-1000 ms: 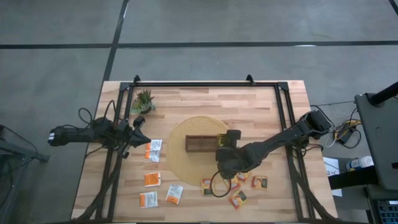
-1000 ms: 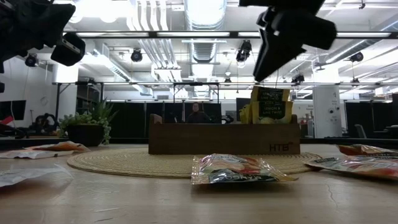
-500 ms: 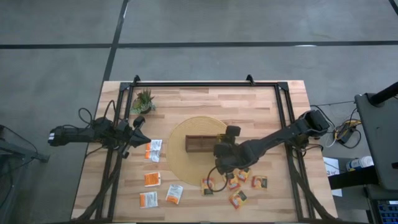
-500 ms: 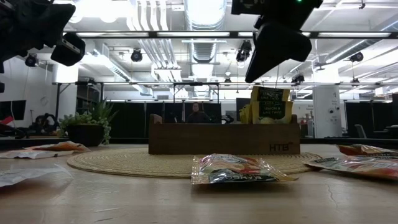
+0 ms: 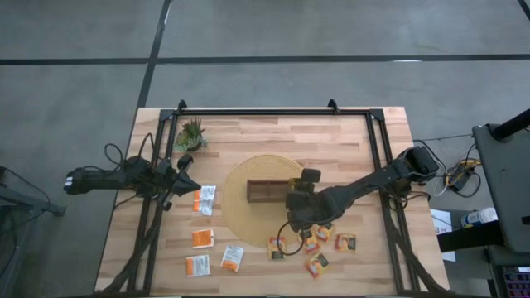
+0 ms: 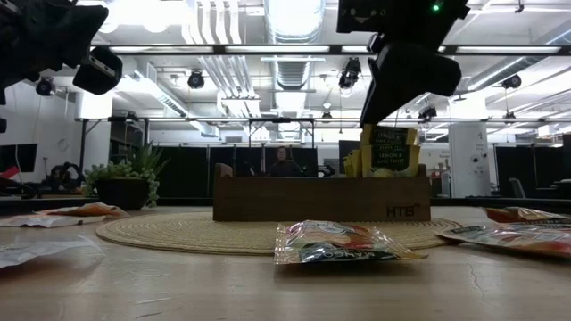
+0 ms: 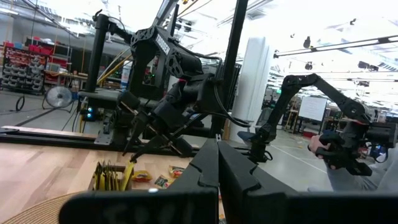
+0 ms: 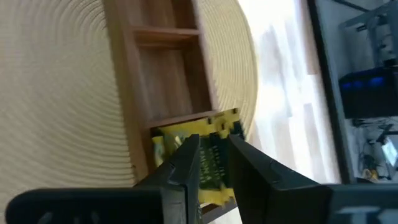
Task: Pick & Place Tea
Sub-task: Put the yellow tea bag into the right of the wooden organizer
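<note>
Jaws on your right gripper [image 8: 212, 163] are standing narrowly parted and empty above the yellow-green tea sachets [image 8: 208, 144] standing in the tray's [image 5: 267, 192] end compartment. Left gripper's [image 5: 187, 163] jaws are resting shut. You're risking snagging those sachets and tipping them out.

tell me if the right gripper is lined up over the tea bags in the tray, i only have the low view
observer: yes. In the right wrist view the right gripper is directly over the yellow-green sachets standing in the end compartment of the wooden tray.
operator: fingers open
observer: a narrow gap shows between them, and nothing looks clamped.
operator: other compartments
observer: the two next to it in that view are empty.
operator: left arm
observer: the left gripper is shut. In the high view it sits by the left edge of the table, well away from the tray.
</note>
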`<control>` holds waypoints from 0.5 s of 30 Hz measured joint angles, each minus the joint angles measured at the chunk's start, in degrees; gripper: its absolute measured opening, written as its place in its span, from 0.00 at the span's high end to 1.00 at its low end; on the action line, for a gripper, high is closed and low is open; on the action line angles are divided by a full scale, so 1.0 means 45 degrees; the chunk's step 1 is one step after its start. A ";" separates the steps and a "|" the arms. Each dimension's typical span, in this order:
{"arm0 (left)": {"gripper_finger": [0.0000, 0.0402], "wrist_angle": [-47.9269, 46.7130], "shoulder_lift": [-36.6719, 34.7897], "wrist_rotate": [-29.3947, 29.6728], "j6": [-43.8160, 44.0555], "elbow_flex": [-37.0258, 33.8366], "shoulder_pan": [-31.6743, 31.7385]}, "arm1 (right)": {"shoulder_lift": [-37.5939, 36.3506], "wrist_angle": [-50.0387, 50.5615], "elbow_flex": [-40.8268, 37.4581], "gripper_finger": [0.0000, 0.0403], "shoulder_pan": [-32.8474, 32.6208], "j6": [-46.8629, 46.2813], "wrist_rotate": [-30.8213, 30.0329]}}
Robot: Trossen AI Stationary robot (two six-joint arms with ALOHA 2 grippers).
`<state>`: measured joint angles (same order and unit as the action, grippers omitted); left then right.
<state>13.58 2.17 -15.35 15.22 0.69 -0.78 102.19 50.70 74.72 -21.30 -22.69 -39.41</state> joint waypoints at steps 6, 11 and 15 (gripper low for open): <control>1.00 -0.0003 0.0002 -0.0003 0.0003 -0.0002 0.0000 | 0.0000 0.0209 -0.0103 0.81 0.0015 0.0129 0.0148; 1.00 -0.0005 0.0003 0.0000 0.0002 -0.0003 0.0002 | 0.0000 0.0353 -0.0146 0.82 0.0163 0.0131 0.0125; 1.00 -0.0003 0.0005 -0.0003 0.0003 -0.0003 0.0004 | 0.0000 0.0350 -0.0161 0.83 0.0303 0.0134 0.0098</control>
<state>13.57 2.20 -15.37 15.24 0.67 -0.76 102.19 52.27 74.00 -19.94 -22.09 -38.97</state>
